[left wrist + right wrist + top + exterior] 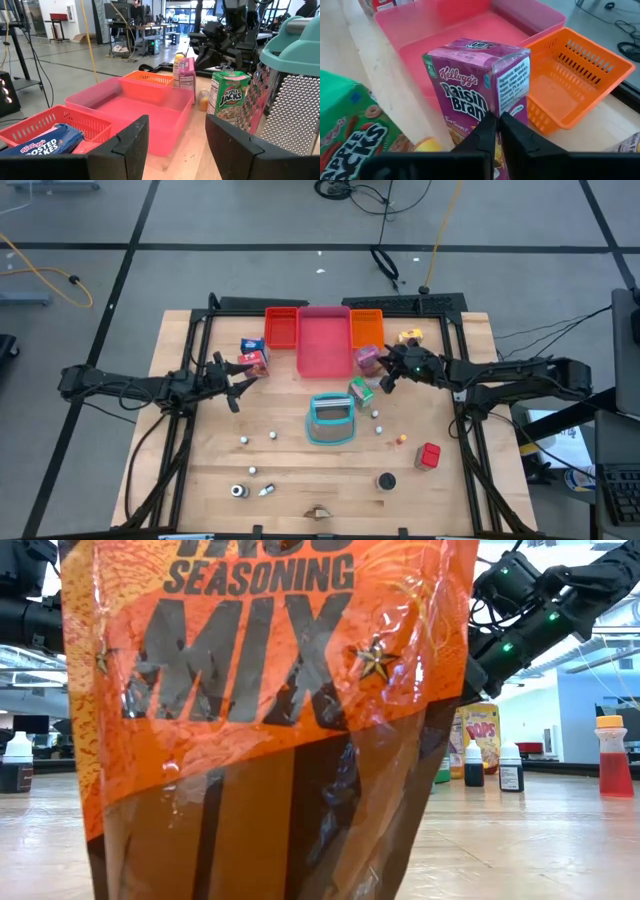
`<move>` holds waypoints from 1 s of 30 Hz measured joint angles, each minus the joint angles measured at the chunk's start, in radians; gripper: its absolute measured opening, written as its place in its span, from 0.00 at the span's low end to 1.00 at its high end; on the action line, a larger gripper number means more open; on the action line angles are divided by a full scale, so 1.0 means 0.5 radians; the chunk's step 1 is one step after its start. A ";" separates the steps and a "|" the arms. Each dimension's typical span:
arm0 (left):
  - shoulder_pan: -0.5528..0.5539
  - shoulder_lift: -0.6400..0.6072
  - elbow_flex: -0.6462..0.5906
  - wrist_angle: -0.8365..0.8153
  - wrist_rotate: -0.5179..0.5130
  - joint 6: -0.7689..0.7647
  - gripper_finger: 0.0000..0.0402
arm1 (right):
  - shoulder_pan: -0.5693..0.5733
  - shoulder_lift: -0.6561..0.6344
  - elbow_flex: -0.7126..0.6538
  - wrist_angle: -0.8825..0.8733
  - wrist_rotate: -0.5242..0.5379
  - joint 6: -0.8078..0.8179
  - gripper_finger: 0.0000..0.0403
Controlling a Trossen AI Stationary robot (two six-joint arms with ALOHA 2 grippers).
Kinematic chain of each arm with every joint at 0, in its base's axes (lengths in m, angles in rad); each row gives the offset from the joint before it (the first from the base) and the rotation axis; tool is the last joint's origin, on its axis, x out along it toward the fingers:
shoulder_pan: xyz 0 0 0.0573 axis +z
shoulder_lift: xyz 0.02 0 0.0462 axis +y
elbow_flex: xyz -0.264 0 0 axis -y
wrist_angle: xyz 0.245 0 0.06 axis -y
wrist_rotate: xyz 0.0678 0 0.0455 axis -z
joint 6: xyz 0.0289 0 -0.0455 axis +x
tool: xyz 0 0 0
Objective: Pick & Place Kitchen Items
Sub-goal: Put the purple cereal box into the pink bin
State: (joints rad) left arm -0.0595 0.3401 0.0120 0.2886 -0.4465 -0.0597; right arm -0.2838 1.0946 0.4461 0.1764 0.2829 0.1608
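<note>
Right gripper (497, 131) is clenched, fingers pressed together just in front of the purple Raisin Bran carton (477, 87), standing by the pink tray (322, 340) near the table's far edge. Left gripper (243, 379) hangs released.

I see a pink tray (323, 340) flanked by a red tray (281, 326) and an orange tray (366, 327); a teal box grater (330, 420) sits nearer the table's middle.

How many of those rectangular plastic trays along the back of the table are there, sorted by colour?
Red slatted plastic tray: 1
Pink solid-walled plastic tray: 1
Orange slatted plastic tray: 1
Total: 3
</note>
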 joint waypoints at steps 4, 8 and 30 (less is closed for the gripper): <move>0.000 -0.001 0.000 0.000 0.000 0.001 0.49 | 0.042 0.000 0.000 0.016 0.027 -0.030 0.01; 0.000 -0.001 0.000 0.000 0.000 0.000 0.49 | 0.108 -0.041 0.000 0.028 0.211 -0.054 0.00; 0.000 0.000 0.000 0.043 0.001 -0.101 0.49 | 0.167 -0.206 0.002 0.771 0.315 -0.188 0.00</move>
State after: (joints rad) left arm -0.0593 0.3401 0.0120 0.3101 -0.4461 -0.1104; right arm -0.2001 0.9916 0.4473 0.5621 0.4403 0.0666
